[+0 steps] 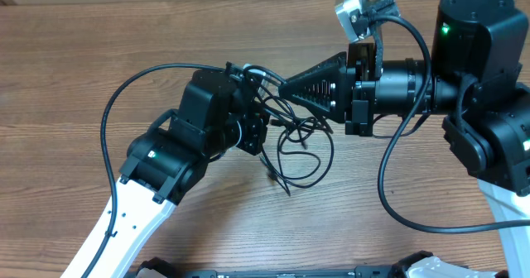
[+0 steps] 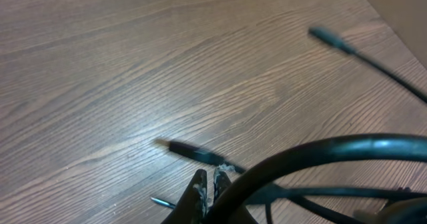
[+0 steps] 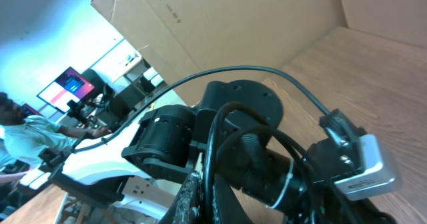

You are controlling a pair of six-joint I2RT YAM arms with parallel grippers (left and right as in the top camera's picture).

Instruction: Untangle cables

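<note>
Left gripper [image 2: 209,183] (jaws together) sits amid cables [image 2: 193,152].

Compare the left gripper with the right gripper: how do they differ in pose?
The left gripper slants down toward the table, while the right gripper lies about level, pointing at the left arm. From overhead the left gripper is mostly hidden under its own wrist; the right gripper's ribbed triangular fingers show fully. Both are shut and meet at the cables. Whether either pinches a cable is unclear.
</note>
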